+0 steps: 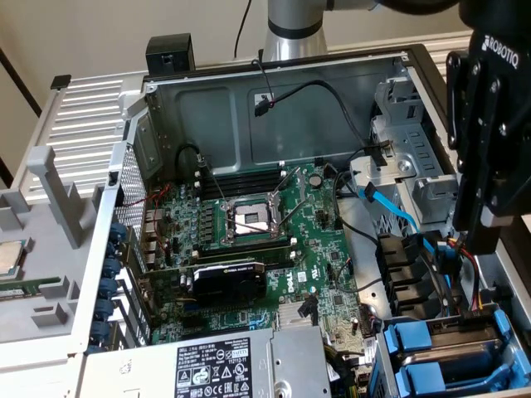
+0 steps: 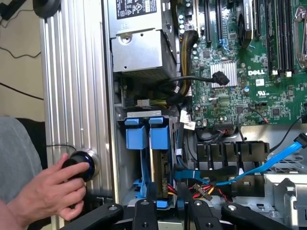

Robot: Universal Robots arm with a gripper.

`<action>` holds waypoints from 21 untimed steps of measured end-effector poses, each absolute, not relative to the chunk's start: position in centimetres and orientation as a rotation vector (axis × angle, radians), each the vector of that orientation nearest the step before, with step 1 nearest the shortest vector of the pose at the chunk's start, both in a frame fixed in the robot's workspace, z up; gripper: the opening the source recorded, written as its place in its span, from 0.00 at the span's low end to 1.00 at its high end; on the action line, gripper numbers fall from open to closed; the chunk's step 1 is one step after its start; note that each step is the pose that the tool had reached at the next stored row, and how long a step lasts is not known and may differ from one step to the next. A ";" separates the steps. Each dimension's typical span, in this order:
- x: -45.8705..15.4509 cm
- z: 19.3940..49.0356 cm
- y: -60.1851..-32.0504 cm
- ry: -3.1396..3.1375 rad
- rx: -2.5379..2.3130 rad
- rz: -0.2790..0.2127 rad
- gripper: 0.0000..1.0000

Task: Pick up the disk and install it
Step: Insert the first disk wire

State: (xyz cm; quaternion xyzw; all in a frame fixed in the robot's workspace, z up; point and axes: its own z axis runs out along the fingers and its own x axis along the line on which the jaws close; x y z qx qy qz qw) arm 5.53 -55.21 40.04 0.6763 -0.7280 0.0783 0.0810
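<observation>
Black ROBOTIQ-marked end effector [image 1: 482, 239], silver arm [image 1: 292, 29]

Disk [image 1: 419, 344] in case [image 1: 249, 116], beside motherboard [image 1: 325, 269]

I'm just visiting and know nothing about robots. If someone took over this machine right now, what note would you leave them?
Gripper: hangs above two blue drive carriers in the open computer case. It grips nothing.
Disk: the carriers sit side by side, slotted in the case's corner. Which one holds the job's disk is unclear.
Person's hand: rests on a round black knob outside the case.
Done: possibly the install, not confirmed.
Left: check that the disk is seated.
</observation>
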 end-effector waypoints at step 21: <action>4.4 38.5 -54.0 -2.156 2.009 0.210 0.31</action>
